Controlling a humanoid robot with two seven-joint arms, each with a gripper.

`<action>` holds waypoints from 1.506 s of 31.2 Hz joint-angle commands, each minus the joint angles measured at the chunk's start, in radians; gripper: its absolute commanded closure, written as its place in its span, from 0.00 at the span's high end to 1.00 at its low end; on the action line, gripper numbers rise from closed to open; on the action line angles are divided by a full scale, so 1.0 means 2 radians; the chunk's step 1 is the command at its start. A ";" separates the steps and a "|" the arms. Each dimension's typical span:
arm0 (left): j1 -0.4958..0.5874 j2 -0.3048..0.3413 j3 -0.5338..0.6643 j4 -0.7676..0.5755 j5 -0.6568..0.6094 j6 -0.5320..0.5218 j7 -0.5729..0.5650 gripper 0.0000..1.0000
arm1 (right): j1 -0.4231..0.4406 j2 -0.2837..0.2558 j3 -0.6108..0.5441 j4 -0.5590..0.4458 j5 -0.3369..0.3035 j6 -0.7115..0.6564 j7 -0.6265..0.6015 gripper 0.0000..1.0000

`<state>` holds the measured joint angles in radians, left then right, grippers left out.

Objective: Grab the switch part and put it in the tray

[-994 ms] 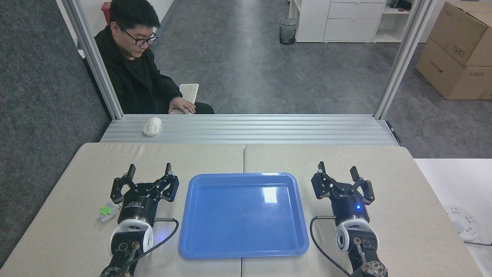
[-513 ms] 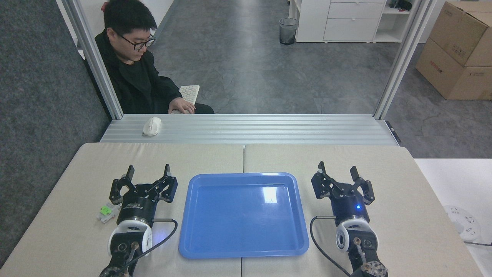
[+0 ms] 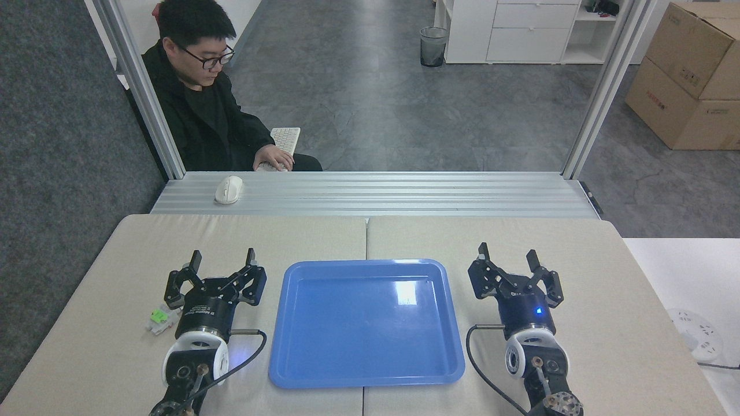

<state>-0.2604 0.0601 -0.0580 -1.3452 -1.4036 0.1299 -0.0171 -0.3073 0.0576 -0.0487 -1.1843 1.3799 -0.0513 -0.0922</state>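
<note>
The switch part (image 3: 160,318) lies on the beige table, a small white block with a bright green patch, partly hidden behind my left wrist. My left gripper (image 3: 222,257) stands open just up and to the right of it, holding nothing. The blue tray (image 3: 366,372) sits in the middle of the table with nothing in it. On the tray's right side my right gripper (image 3: 508,254) is open too, with nothing between its fingers.
A person in black sits beyond the table's far left, hand on a keyboard (image 3: 284,140). A white mouse (image 3: 228,189) rests on the grooved metal ledge (image 3: 404,193). A white round device (image 3: 696,335) lies off the table's right edge.
My left gripper has drifted slightly left and toward me. The person's head has shifted. The right arm, tray and switch part have not moved.
</note>
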 commanded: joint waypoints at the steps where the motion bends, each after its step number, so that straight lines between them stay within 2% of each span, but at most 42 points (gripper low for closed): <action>1: 0.001 -0.001 0.001 0.001 0.000 0.000 -0.001 1.00 | 0.000 0.000 0.000 0.000 0.000 0.000 0.000 1.00; 47: 0.001 0.004 0.002 0.016 0.000 -0.001 -0.001 1.00 | 0.000 0.000 0.000 0.000 0.000 0.000 0.000 1.00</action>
<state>-0.2600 0.0619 -0.0564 -1.3367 -1.4039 0.1293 -0.0182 -0.3069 0.0582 -0.0490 -1.1843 1.3793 -0.0513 -0.0922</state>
